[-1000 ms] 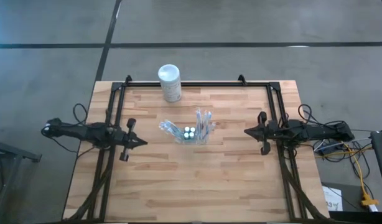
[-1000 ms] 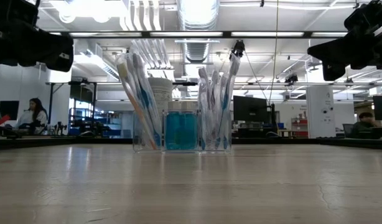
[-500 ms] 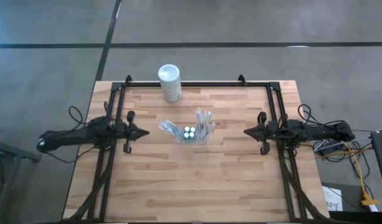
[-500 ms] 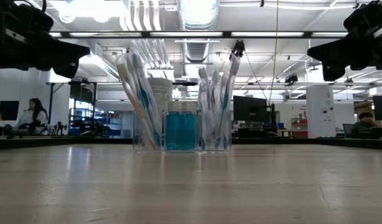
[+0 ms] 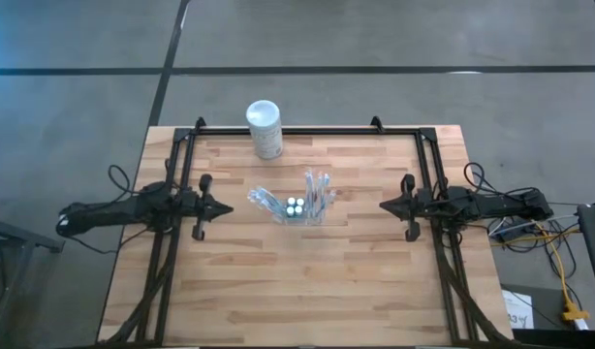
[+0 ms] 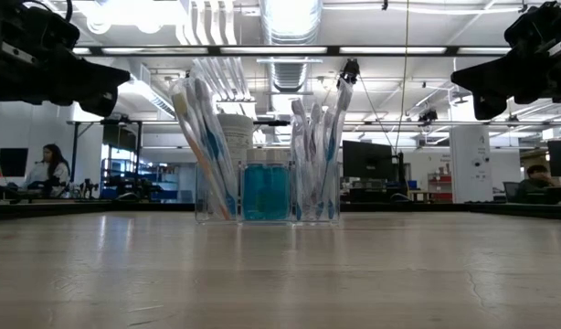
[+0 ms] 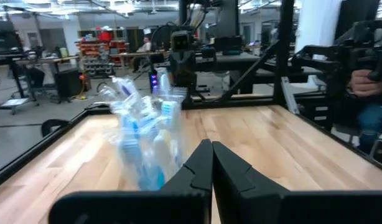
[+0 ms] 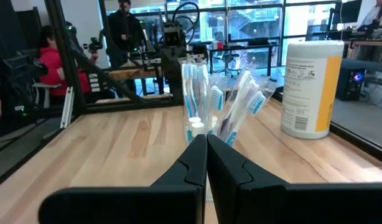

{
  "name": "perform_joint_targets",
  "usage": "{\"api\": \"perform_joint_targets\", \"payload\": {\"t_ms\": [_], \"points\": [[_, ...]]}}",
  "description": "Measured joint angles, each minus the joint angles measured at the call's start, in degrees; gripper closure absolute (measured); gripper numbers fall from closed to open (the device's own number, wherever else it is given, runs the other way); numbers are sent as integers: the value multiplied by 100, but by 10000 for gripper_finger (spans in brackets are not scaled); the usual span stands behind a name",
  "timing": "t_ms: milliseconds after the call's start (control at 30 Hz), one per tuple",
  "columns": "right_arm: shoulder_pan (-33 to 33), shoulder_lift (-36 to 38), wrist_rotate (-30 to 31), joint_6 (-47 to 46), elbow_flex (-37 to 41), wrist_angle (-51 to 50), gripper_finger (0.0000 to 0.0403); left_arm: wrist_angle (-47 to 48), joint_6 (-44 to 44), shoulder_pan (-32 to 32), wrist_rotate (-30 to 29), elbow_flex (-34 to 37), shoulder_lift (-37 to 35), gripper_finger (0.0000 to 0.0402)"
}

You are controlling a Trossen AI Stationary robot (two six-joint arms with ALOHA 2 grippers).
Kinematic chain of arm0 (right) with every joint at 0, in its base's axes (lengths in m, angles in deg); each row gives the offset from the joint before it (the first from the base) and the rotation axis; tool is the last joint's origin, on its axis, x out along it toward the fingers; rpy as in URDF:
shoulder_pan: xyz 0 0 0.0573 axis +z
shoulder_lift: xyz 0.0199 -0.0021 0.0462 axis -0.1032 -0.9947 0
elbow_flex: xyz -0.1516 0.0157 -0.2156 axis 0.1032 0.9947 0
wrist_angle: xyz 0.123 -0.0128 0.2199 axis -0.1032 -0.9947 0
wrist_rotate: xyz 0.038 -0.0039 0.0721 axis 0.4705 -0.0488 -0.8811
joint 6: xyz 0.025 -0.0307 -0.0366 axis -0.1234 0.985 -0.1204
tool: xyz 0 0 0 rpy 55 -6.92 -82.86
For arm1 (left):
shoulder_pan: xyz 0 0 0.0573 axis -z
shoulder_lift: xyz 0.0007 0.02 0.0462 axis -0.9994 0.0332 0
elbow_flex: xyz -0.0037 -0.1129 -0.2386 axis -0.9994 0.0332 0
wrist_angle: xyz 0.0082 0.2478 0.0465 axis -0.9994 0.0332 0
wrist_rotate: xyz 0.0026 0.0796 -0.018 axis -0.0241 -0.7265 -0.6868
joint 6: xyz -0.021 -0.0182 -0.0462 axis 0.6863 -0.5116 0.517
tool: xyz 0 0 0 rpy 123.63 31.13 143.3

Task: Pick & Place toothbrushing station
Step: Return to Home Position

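From above, both arms lay stretched out low and level over the counter [image 5: 278, 291], one from each side edge, pointing inward at each other. The left claw [image 5: 223, 207] and the right claw [image 5: 384, 205] hung well apart from the toothbrushing station [image 5: 296, 207], which stood between them near the counter's middle. A white canister [image 5: 265, 129] stood at the far edge.

From counter height, the station [image 6: 266, 193] stood upright with its open top up and its long side running from arm to arm. The toothbrushes [image 6: 204, 137] stood heads up, the left bunch leaning outward and the right bunch nearly straight. The left claw [image 6: 123, 79] and the right claw [image 6: 456, 79] hung high at either side.

In the left wrist view, the left claw [image 7: 211, 149] was pressed together and empty, aimed at the blurred station [image 7: 147, 146].

In the right wrist view, the right claw [image 8: 206, 142] was likewise pressed together and empty, facing the station [image 8: 206, 106], with the canister [image 8: 310, 87] beyond it.
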Motion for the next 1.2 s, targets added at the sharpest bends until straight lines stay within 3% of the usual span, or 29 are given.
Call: {"api": "perform_joint_targets", "payload": {"t_ms": [267,1200], "points": [[0,0,-2,-162,1,2,394,124,480,0,-790,0,180,387],[0,4,-4,-165,1,4,394,34,530,0,-838,-28,192,390]]}}
